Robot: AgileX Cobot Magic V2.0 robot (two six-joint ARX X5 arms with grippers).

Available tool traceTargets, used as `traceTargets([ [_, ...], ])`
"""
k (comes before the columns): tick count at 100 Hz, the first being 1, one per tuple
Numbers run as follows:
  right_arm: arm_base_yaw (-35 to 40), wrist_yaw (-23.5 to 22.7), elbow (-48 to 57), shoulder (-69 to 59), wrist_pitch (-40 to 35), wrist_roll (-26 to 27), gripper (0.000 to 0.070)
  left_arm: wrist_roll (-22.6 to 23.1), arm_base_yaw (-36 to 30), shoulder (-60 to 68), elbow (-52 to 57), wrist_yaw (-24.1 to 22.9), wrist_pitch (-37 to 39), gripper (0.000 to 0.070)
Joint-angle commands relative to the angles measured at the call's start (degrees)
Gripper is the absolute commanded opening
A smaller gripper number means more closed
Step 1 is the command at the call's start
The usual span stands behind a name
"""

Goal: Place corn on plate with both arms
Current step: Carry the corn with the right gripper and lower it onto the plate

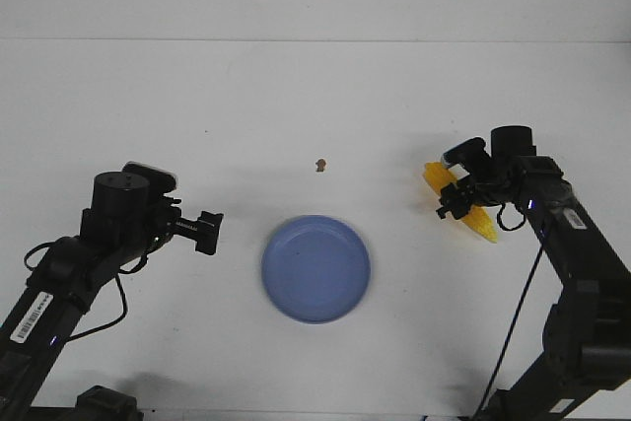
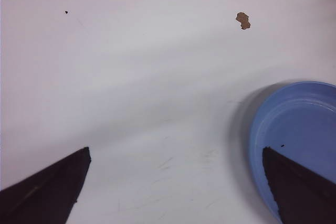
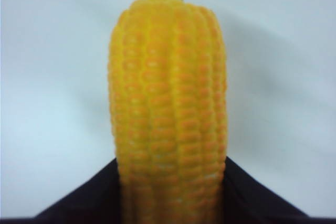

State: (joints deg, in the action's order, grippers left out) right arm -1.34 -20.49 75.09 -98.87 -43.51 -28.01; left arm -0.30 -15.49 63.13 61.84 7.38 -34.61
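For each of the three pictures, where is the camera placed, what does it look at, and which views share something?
Front view: looks forward and down over the white table; both arms, blue plate, corn show.
Left wrist view: on the left arm, facing the table; left gripper fingers spread, plate rim beside one.
Right wrist view: on the right arm; right gripper fingers flank the corn.
Shared: plate and brown speck in front and left wrist views; corn in front and right.

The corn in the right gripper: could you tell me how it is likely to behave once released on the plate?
The corn is round and tapered, so it may roll in a curve. Its ridged kernels probably aid grip. The plate has a low rim that might stop it.
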Motion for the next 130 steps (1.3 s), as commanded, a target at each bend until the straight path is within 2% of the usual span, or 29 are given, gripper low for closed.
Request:
traceTargets([
  [1, 3.08, -1.18, 1.2, 2.71, -1.88, 1.81, 0.0178, 0.76, -0.11, 0.39, 0.57, -0.09, 0.13, 0.07],
  [16, 12.04, -1.14, 1.18, 6.71, -8.07, 3.63, 0.0179, 0.76, -0.11, 0.39, 0.57, -0.09, 0.13, 0.07],
  [28, 19.1, -0.26, 0.87, 6.88, -10.16, 5.05, 0.0179, 0.76, -0.11, 0.39, 0.57, -0.09, 0.11, 0.07],
  [47, 28.48, 1.4, -0.28, 6.43, -7.93, 7.63, 0.018, 0.74, -0.11, 0.39, 0.57, -0.09, -0.02, 0.07],
  [71, 35.1, 1.42, -0.5, 3.52, -3.63, 10.1, 0.0184, 0.74, -0.11, 0.39, 0.57, -0.09, -0.02, 0.07],
  [83, 37.03, 1.42, -0.5, 0.9, -3.21, 10.8, 0.0272, 0.74, -0.13, 0.39, 0.57, -0.09, -0.02, 0.07],
  [94, 38.14, 1.44, -0.5, 0.02, -3.17, 11.54, 0.0493, 0.74, -0.13, 0.39, 0.57, -0.09, -0.04, 0.07],
  [99, 38.77, 1.46, -0.5, 0.02, -2.8, 11.54, 0.0546, 0.74, -0.13, 0.39, 0.57, -0.09, -0.04, 0.07],
  [112, 39.32, 1.57, -0.5, 0.31, -2.23, 11.56, 0.0553, 0.74, -0.13, 0.39, 0.57, -0.09, -0.02, 0.07],
  [130, 37.68, 4.59, -0.5, 2.6, -2.58, 12.66, 0.0551, 0.68, 0.11, 0.0, 0.57, -0.11, -0.04, 0.07],
])
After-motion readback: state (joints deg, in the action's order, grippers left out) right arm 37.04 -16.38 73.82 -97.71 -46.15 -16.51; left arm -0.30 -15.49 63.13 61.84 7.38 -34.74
